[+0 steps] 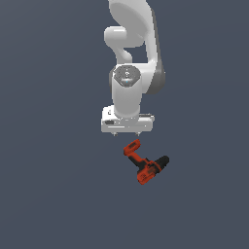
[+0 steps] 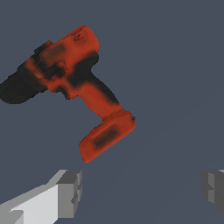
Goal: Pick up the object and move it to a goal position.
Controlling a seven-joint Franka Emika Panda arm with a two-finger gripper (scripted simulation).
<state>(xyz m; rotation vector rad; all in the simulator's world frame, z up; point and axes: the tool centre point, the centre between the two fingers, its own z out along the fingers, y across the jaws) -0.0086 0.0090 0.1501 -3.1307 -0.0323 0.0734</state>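
The object is a small red-orange power drill with a black nose tip, lying on its side on the dark blue-grey floor. In the exterior view it lies just below and slightly to the right of my gripper, apart from it. In the wrist view the drill fills much of the picture, with its battery base nearest the fingers. My gripper is open and empty, with one grey fingertip near the drill's base and the other far to the side. No goal marker shows.
The white arm rises above the gripper in the exterior view. The floor is a plain dark blue-grey surface with no other objects or edges in view.
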